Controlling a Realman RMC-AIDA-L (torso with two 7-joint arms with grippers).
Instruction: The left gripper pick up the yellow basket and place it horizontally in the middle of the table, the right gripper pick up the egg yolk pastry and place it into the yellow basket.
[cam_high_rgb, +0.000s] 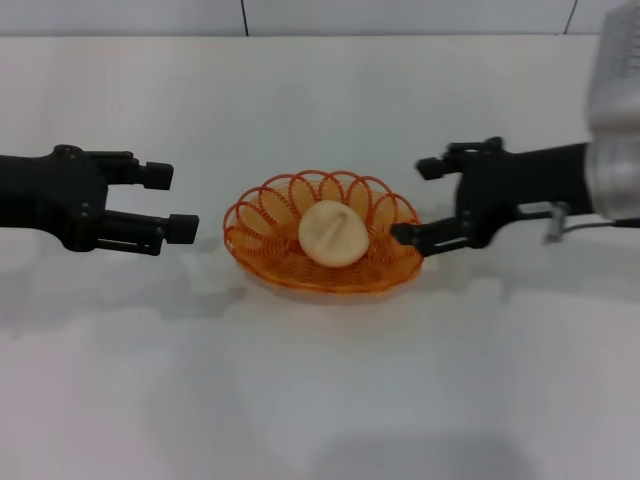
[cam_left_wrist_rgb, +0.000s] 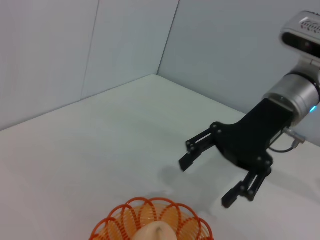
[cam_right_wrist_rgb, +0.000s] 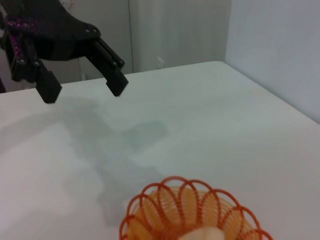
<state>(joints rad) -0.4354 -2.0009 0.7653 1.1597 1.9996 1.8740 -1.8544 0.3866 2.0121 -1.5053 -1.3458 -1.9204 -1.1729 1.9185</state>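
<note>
The yellow basket (cam_high_rgb: 262, 243) sits lengthwise across the middle of the white table (cam_high_rgb: 320, 400). The egg yolk pastry (cam_high_rgb: 334, 233) lies inside it, pale and domed. My left gripper (cam_high_rgb: 169, 202) is open and empty, just left of the basket, apart from it. My right gripper (cam_high_rgb: 418, 200) is open and empty, just right of the basket, its lower finger close to the rim. The left wrist view shows the basket (cam_left_wrist_rgb: 125, 220), the pastry's top (cam_left_wrist_rgb: 156, 232) and the right gripper (cam_left_wrist_rgb: 207, 181). The right wrist view shows the basket (cam_right_wrist_rgb: 150, 212) and the left gripper (cam_right_wrist_rgb: 82, 87).
Grey walls (cam_high_rgb: 400, 15) rise behind the table's far edge. The table's corner shows in the left wrist view (cam_left_wrist_rgb: 157, 76).
</note>
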